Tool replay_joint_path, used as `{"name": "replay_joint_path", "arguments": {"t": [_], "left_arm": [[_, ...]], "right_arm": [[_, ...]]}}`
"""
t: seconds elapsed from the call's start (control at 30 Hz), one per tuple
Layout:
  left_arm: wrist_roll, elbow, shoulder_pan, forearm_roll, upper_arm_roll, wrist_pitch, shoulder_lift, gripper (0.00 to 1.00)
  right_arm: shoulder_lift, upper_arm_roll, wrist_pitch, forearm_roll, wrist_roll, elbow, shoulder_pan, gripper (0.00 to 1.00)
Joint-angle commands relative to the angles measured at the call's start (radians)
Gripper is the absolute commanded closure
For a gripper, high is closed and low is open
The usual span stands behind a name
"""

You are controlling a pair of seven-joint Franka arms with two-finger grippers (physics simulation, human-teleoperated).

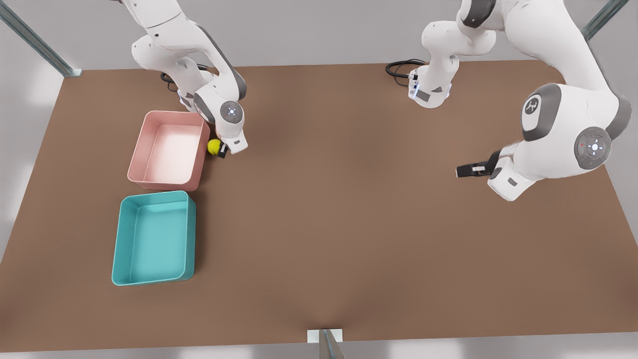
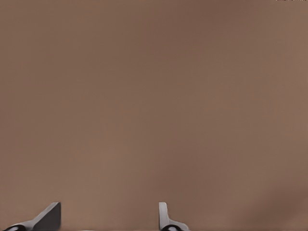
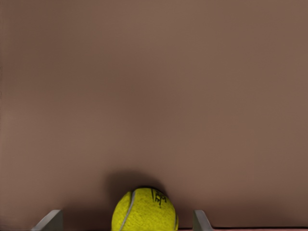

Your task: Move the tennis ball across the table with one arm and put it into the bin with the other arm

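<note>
tennis ball (image 3: 144, 210), unreadable black print, between open right claw (image 3: 127, 221) fingers

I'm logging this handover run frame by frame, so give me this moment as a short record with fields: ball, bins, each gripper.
tennis ball: on the table, beside the pink bin's outer wall, not in either bin
bin: teal, holds nothing, nearer the camera than the pink bin
right gripper: open, fingers on either side of the ball, no contact visible
left gripper: open, holds nothing, waiting at the front view's right, far from the ball
</note>
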Motion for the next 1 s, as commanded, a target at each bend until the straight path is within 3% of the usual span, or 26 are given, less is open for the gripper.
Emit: {"name": "replay_joint_path", "arguments": {"t": [0.0,0.37,0.97], "left_arm": [[-0.069,0.012,-0.008,0.006,-0.003,0.021,0.013,0.0],[-0.073,0.007,0.003,0.005,0.0,0.008,0.021,0.0],[-0.07,0.007,0.0,0.002,-0.002,0.007,0.024,0.0]], "right_arm": [[-0.001,0.0,-0.003,0.001,-0.251,-0.003,0.005,0.0],[-0.004,-0.015,0.11,-0.157,-0.273,-0.09,-0.053,0.0],[0.012,-0.031,0.142,-0.16,-0.165,-0.117,-0.073,0.0]]}}
